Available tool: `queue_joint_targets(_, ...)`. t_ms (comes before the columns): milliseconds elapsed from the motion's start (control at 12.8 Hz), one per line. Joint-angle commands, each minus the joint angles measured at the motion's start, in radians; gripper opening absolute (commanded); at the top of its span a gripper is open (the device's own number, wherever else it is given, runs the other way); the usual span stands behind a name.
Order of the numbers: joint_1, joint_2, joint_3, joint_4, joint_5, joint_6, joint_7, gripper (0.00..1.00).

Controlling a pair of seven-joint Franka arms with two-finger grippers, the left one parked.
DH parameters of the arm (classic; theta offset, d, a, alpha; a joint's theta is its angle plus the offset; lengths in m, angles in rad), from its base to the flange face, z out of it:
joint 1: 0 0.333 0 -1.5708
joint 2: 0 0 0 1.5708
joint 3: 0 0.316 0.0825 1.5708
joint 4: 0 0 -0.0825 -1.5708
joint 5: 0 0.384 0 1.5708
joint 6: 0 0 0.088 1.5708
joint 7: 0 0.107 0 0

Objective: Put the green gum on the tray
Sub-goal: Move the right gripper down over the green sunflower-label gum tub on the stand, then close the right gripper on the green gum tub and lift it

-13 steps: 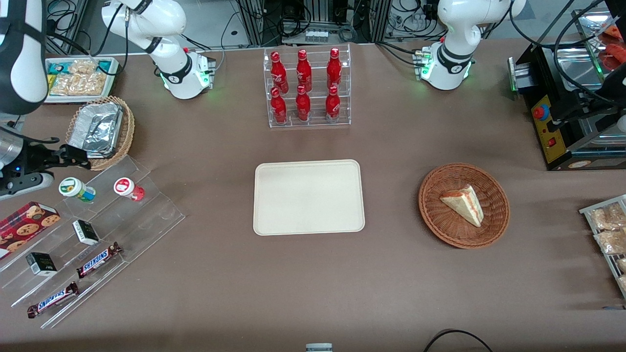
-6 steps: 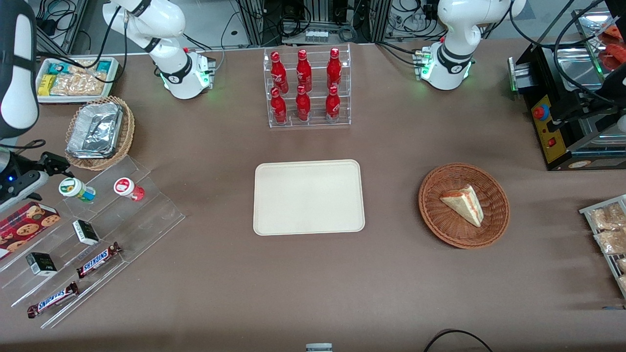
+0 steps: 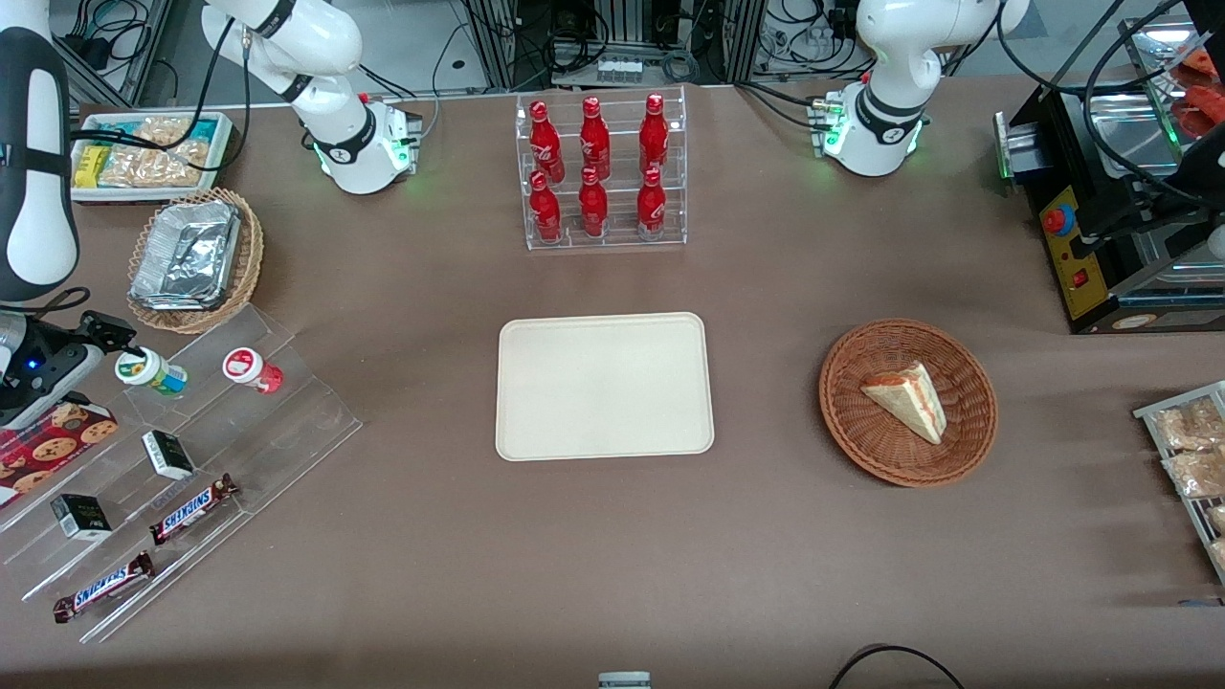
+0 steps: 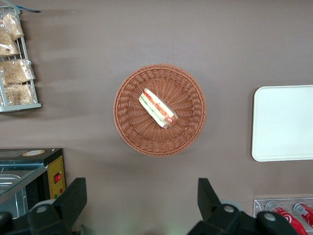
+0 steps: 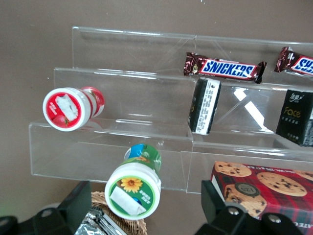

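Gripper [image 5: 146, 208] has dropped toward the clear stepped rack [image 3: 287, 421], fingers spread wide, empty, still above the green gum [image 5: 134, 188] on the rack's top step. Tray [image 3: 605, 385] bare; grasp next.

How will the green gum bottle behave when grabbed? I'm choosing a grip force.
The green gum looks rigid and probably light. Its round body may roll if nudged on the acrylic shelf. The gripper, open, is still above it.
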Motion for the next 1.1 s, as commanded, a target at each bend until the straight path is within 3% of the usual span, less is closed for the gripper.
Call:
queue_joint_targets(0, -0.019, -0.017, 0.004, -0.044, 0.018, 0.039, -0.046, 1.00)
queue_joint_targets(1020, -0.038, -0.037, 0.004, -0.154, 0.038, 0.123, -0.048, 1.00)
